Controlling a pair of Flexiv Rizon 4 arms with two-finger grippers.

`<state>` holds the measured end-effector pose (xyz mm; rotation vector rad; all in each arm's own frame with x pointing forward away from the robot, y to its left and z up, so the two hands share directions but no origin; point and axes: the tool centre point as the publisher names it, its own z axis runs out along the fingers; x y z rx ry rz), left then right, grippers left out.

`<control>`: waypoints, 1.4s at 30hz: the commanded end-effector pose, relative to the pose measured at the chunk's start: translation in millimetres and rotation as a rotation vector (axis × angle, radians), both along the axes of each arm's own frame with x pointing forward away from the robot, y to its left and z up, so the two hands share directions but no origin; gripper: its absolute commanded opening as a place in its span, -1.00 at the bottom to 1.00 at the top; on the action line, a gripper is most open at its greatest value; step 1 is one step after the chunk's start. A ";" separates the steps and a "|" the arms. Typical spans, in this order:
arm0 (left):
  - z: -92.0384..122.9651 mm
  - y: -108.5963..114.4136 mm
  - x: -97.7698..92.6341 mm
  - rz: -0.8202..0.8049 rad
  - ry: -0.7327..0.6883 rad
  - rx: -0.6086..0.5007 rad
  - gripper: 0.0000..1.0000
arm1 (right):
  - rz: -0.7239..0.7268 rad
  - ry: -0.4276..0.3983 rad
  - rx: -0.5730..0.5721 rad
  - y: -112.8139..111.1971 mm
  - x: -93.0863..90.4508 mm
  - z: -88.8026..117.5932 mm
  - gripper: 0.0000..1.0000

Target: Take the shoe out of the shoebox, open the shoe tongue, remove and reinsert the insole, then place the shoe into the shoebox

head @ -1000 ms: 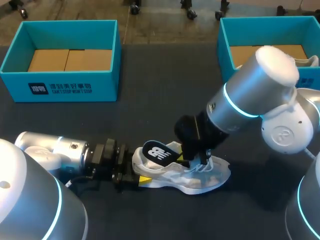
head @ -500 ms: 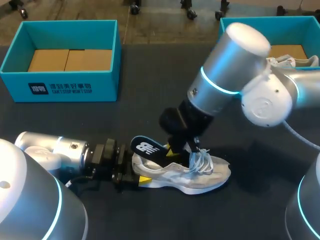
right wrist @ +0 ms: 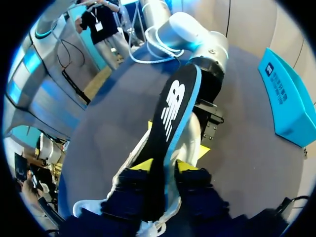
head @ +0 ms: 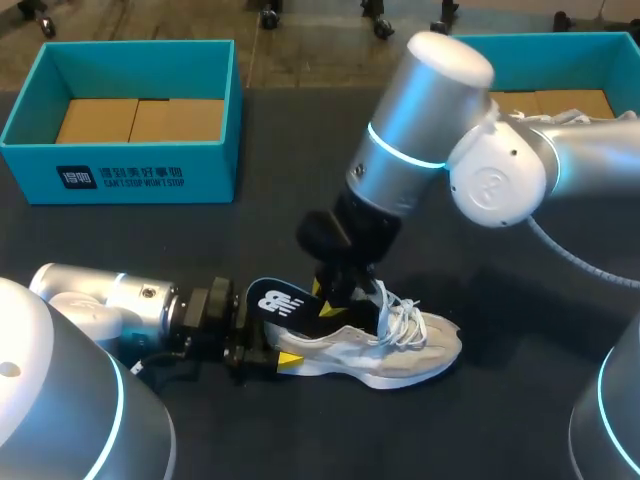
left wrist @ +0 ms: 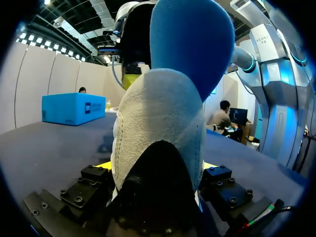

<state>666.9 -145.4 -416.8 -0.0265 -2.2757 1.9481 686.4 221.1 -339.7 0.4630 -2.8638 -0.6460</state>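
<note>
A pale grey shoe (head: pixel 400 350) stands on its sole on the dark table, toe to the right. My left gripper (head: pixel 262 352) is shut on its heel (left wrist: pixel 158 128), one finger on each side. The black insole (head: pixel 282 300), blue underneath (left wrist: pixel 192 44), sticks up out of the shoe's opening and leans back over the heel. Just above the tongue and laces is my right gripper (head: pixel 335 295). In the right wrist view the insole (right wrist: pixel 173 113) runs between that gripper's (right wrist: pixel 165 168) yellow tips, which stand wider apart than the insole is thick.
A teal box (head: pixel 130 175) with a cardboard floor stands at the back left. A second teal box (head: pixel 470 110) is at the back right, partly behind my right arm, with something white inside. Bare table lies in front of the shoe and to its right.
My right gripper has moved up and left toward the heel, drawing the insole further out and tilting it back. Its fingers have parted. The left gripper and shoe have stayed put.
</note>
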 end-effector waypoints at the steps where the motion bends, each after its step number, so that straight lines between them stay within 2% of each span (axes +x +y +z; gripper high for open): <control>1: -4.6 -1.4 0.9 0.000 0.001 -0.001 -1.00 | -0.028 -0.034 -0.013 -6.2 -6.7 18.0 0.84; 7: -4.6 -1.4 0.9 0.000 0.001 -0.001 -1.00 | -0.052 -0.005 -0.007 -14.2 -2.3 30.7 0.87; 9: -4.6 -1.4 0.9 0.000 0.001 -0.001 -1.00 | -0.062 0.033 0.000 -15.0 1.2 32.4 0.89; 10: -4.6 -1.4 0.9 0.000 0.001 -0.001 -1.00 | -0.060 0.063 0.014 -14.0 3.5 32.8 1.00; 12: -4.6 -1.4 0.9 0.000 0.001 -0.001 -1.00 | -0.066 0.119 -0.004 -11.7 7.9 30.8 0.98; 14: -4.6 -1.4 0.9 0.000 0.001 -0.001 -1.00 | -0.066 0.149 -0.001 -10.2 9.8 29.7 0.87; 16: -4.6 -1.4 0.9 0.000 0.001 -0.001 -1.00 | -0.077 0.183 -0.015 -9.1 11.3 30.0 0.18; 18: -4.6 -1.4 0.9 0.000 0.001 -0.001 -1.00 | -0.082 0.206 -0.008 -8.5 11.1 30.5 -0.01; 20: -4.6 -1.4 0.9 0.000 0.001 -0.001 -1.00 | -0.085 0.233 -0.007 -7.1 10.9 28.4 -0.09; 26: -4.6 -1.4 0.9 0.000 0.001 -0.001 -1.00 | -0.081 0.278 -0.006 -2.5 16.1 20.1 -0.13; 32: -4.6 -1.4 0.9 0.000 0.001 -0.001 -1.00 | -0.085 0.310 -0.012 1.0 18.1 12.8 -0.44; 36: -4.6 -1.4 0.9 0.000 0.001 -0.001 -1.00 | -0.087 0.318 -0.010 1.9 17.8 9.0 -0.53; 37: -4.6 -1.4 0.9 0.000 0.001 -0.001 -1.00 | -0.088 0.319 -0.009 2.1 18.1 8.4 -0.59; 39: -4.6 -1.4 0.9 0.000 0.001 -0.001 -1.00 | -0.088 0.321 -0.008 4.2 18.5 8.4 -1.00; 42: -4.6 -1.4 0.9 0.000 0.001 -0.001 -1.00 | -0.087 0.325 -0.011 4.9 18.4 9.4 -1.00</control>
